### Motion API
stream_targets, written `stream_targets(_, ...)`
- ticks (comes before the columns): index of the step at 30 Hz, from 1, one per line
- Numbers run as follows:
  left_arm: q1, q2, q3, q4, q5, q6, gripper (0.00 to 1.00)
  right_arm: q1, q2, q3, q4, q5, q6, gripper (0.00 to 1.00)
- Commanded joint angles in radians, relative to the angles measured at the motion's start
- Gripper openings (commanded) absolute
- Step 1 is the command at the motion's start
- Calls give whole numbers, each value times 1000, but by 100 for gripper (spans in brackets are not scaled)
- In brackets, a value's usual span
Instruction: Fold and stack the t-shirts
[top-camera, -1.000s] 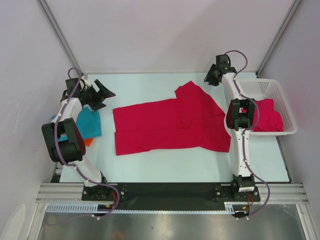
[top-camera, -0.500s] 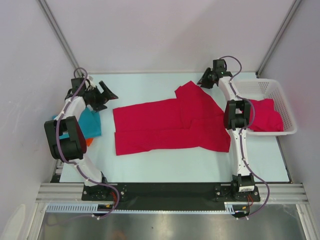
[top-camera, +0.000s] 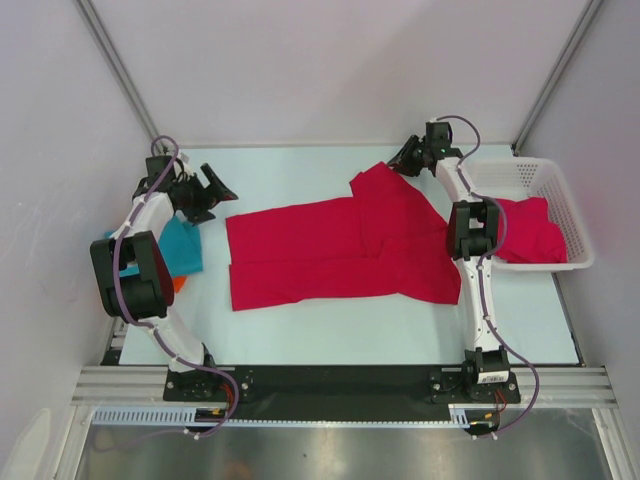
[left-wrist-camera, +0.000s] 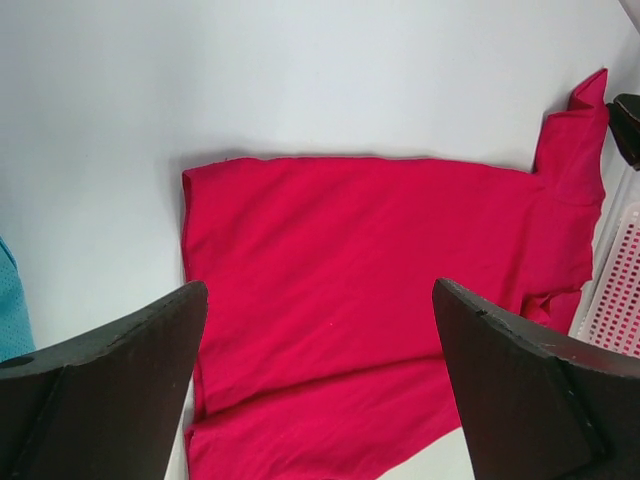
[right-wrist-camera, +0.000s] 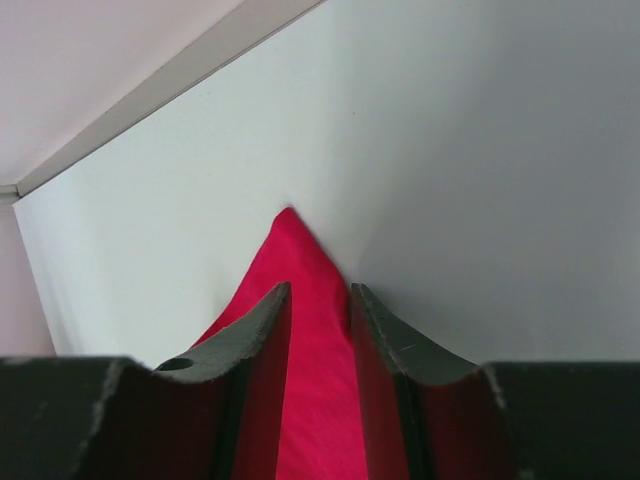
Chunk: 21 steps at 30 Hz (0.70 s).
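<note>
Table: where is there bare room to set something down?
Bare: the far strip between the red t-shirt and the back wall, and the near strip before the base rail. Crowded: left edge with the teal t-shirt, right edge with the basket.

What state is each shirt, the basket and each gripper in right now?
Spread red shirt: flat on table, partly folded, one sleeve sticking out.
Basket: upright, not empty.
Basket shirt: red, crumpled inside.
Teal shirt: folded flat.
Orange shirt: mostly hidden under teal shirt.
Left gripper: open wide, empty.
Right gripper: open, jaws straddling sleeve tip.
</note>
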Motion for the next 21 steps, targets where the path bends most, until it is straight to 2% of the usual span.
stream_targets(1, -4, 3, 40, 4, -4, 24, 100, 7, 33, 6, -8, -34, 8, 36)
stream_targets(5, -5, 10, 36, 13, 4, 17, 100, 10, 31, 6, -14, -53, 2, 33)
stream_targets(8, -5, 13, 36, 13, 5, 16, 100, 14, 27, 3, -23, -54, -9, 19)
stream_targets(9, -5, 16, 36, 14, 5, 16, 100, 14, 24, 1, -21, -54, -9, 6)
stream_targets(10, -5, 18, 39, 16, 7, 13, 100, 16, 22, -2, -23, -53, -12, 0)
stream_targets(21, -5, 24, 16, 28, 25, 5, 100, -4, -61, 3, -61, 13, -78, 0)
